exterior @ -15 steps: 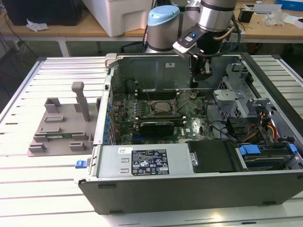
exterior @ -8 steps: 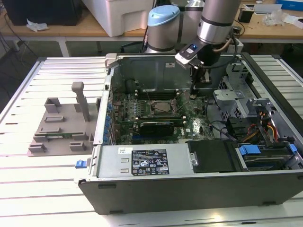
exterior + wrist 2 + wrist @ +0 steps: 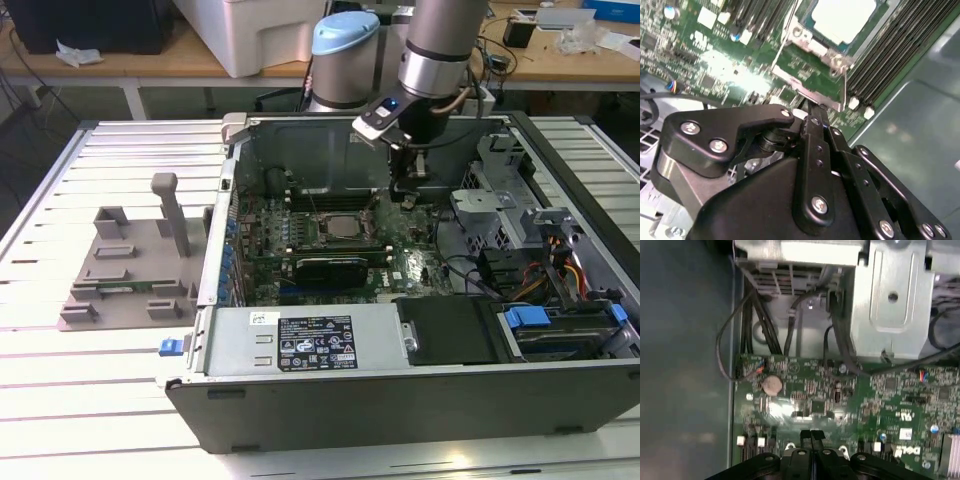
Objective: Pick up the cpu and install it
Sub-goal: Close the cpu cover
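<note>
cpu (image 3: 340, 228): sits in the socket on the board (image 3: 425, 268), silvery top up. my gripper (image 3: 407, 197): fingers pressed together, gripping nothing, above the board, near the cpu on the exterior view's right.

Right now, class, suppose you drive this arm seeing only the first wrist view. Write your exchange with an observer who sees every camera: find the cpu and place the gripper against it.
Operator: My gripper is shut over the motherboard. Where is the cpu?
Observer: In the second wrist view the cpu lies flat inside its metal frame on the motherboard.
Operator: How does the gripper stand to it?
Observer: In the exterior view the gripper hangs above the motherboard, apart from the cpu, toward the exterior view's right of it.
</note>
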You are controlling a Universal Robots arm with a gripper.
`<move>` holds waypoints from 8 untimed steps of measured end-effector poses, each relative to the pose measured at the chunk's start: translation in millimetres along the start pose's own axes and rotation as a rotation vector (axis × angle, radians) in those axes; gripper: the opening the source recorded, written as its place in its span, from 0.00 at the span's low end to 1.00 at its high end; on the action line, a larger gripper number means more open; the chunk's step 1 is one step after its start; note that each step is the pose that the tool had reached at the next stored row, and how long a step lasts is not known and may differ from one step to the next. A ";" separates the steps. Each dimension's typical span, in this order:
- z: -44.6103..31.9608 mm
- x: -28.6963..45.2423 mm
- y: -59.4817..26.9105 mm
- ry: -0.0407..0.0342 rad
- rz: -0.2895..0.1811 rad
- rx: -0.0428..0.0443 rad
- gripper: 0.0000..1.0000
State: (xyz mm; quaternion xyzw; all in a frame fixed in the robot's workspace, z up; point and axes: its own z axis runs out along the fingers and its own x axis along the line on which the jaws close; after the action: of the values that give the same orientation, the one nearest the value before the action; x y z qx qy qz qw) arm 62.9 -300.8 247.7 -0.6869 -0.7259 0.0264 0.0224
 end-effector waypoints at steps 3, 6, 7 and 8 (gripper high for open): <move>1.1 1.0 -16.4 -0.0002 0.000 -0.0039 0.11; 2.3 2.0 -32.8 -0.0003 0.000 -0.0072 0.11; 2.6 2.2 -37.5 -0.0004 0.000 -0.0078 0.11; 2.9 2.4 -40.8 -0.0003 0.000 -0.0082 0.11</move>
State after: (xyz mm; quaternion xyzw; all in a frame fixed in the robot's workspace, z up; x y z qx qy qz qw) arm 21.9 -300.6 247.6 -0.6871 -0.7259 0.0236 0.0195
